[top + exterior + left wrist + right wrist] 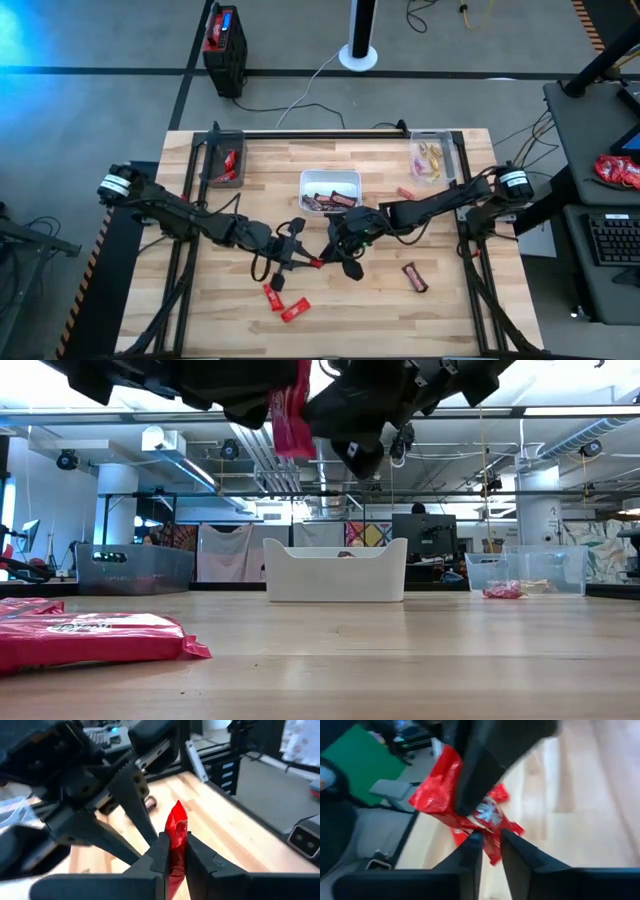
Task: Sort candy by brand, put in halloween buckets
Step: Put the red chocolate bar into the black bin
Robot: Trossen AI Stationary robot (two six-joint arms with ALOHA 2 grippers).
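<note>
Candy partly sorted; several pieces lie loose on the tabletop [450,310]. Left end effector [174,851] pinches red-wrapped candy [176,827]; right end effector [491,838] slightly parted, releasing it.

From my end the red candy wrapper [176,831] looks like glossy crinkly foil, table [450,315] is matt pale wood planks, white tray [335,572] smooth plastic.

Red candy [288,415] between overhead claws

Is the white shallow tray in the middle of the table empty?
No, the white shallow tray holds several dark brown bars.
</note>
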